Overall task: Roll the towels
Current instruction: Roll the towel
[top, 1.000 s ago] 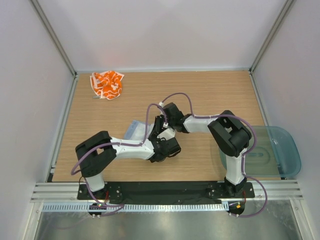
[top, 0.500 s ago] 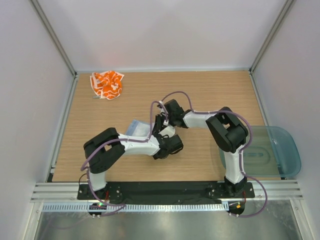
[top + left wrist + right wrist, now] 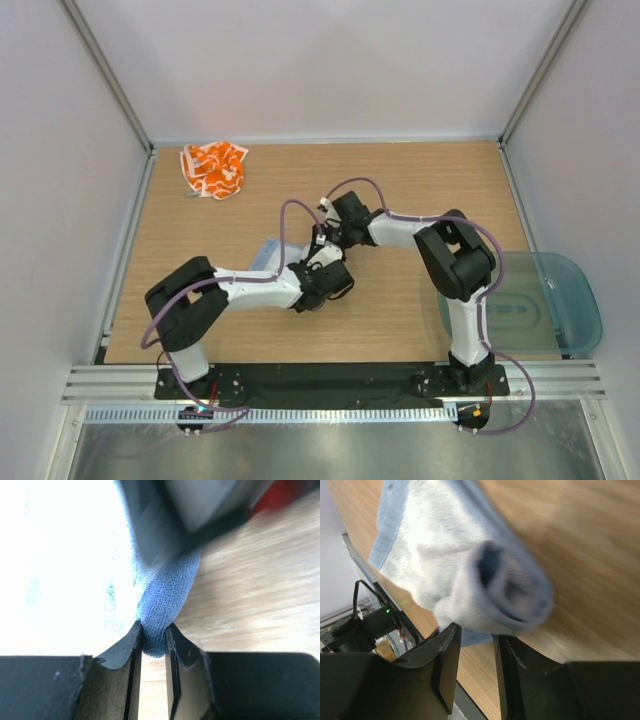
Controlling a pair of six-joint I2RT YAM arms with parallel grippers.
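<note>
With the part-rolled grey-blue towel (image 3: 268, 255) well left of the teal tray (image 3: 575, 290), the left gripper (image 3: 154, 640), pinching its edge, should hold tension while the right gripper (image 3: 476, 645), jaws slightly apart at the roll's hem (grip unclear), winds evenly.

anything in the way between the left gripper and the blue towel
Nothing visible does: the left gripper is pinching a fold of the grey-blue towel between its fingers. The right gripper sits right at the towel's rolled end, also unobstructed.
</note>
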